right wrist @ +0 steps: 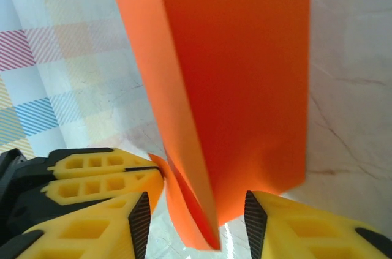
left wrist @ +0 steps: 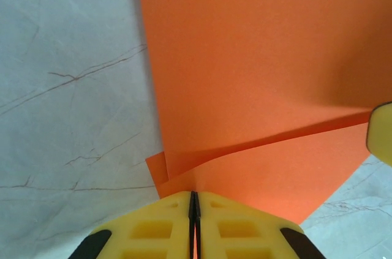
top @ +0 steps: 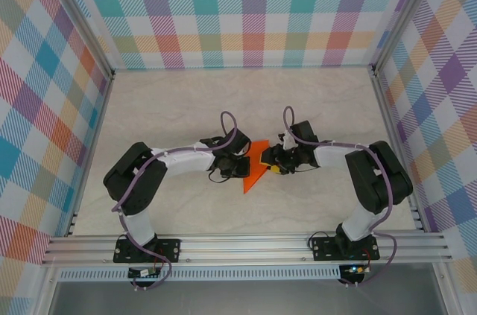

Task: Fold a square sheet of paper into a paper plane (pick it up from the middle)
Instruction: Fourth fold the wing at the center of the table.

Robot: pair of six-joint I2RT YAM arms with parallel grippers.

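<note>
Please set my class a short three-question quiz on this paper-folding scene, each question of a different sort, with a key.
1. True or false: the left gripper is shut on an edge of the orange paper.
2. Choose one. The right gripper has its jaws: A) apart, with the paper between them; B) pressed shut on the paper; C) well away from the paper.
3. Fill the gap: seen from above, the paper sits ____ the two grippers.

Key: 1 false; 2 A; 3 between.
</note>
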